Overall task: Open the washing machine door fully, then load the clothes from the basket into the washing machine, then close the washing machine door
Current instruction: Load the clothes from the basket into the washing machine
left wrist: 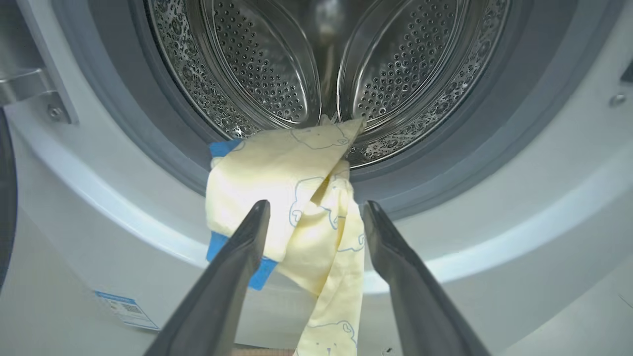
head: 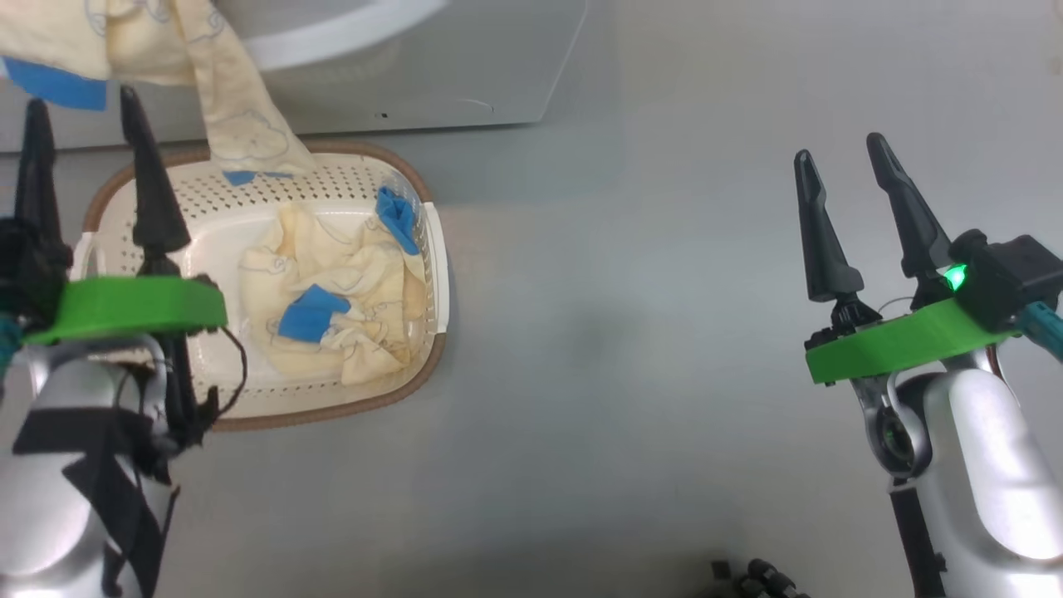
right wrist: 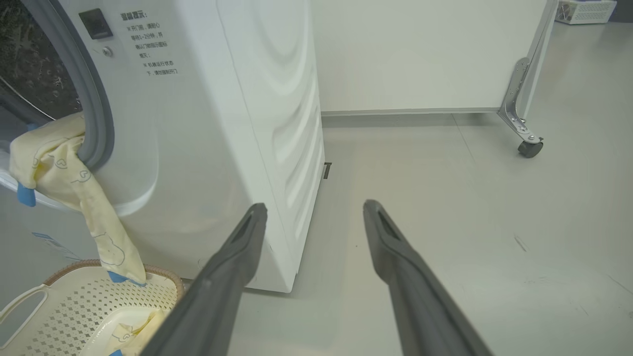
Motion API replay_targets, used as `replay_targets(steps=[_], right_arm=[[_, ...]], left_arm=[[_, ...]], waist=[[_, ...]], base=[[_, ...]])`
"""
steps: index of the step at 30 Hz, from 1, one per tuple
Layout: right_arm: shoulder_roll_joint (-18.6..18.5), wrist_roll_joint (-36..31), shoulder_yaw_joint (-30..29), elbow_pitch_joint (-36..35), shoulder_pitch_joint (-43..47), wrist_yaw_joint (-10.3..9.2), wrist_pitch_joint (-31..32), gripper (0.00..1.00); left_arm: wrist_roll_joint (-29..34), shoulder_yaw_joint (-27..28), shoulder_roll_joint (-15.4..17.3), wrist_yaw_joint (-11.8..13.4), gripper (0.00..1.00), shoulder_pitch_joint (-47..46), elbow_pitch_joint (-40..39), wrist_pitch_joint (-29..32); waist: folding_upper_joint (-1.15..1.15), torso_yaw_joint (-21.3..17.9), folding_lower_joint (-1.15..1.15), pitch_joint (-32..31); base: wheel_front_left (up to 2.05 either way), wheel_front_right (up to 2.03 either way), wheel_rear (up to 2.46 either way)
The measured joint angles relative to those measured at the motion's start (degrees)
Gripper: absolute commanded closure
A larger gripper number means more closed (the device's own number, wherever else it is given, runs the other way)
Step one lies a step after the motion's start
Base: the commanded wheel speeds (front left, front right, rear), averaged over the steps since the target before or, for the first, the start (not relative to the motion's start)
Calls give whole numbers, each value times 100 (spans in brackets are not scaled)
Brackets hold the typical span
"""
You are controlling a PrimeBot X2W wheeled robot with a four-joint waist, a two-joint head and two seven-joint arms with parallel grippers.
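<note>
Soft pale-yellow cloth clothes (head: 332,274): one garment (left wrist: 277,183) is hanging from the mouth of the big white washing machine (left wrist: 544,198), just beyond the released, empty left claw (left wrist: 316,203), trailing into the cream perforated plastic basket (head: 349,178). The right claw (head: 839,145) is gaping, empty.

To my left the basket (head: 349,183), just before the washing machine (right wrist: 207,148), one garment (left wrist: 267,178) draped over the drum lip (left wrist: 405,143) and hanging into the basket, more clothes (head: 332,291) heaped inside, my left gripper (head: 81,98) above its left end, my right gripper (head: 839,145) well apart rightward.
</note>
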Motion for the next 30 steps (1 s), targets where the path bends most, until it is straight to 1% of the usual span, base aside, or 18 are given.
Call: replay_targets(steps=[6,12,22,30], right_arm=[[0,-185,-101,112,185,0,0,0],[0,-386,-109,221,509,0,0,0],[0,-409,-108,247,1062,0,0,0],[0,-408,-87,238,1277,0,0,0]], left_arm=[[148,27,-210,51,0,906,-512,0],[189,-42,-345,40,0,1607,-481,1],[35,-140,-363,40,0,2068,-336,200],[-14,-244,-382,42,0,2212,-301,271]], waist=[[0,156,0,-421],[0,321,0,-922],[0,473,0,-1661],[0,473,0,-1975]], base=[[0,0,0],[0,0,0],[0,0,0],[0,0,0]])
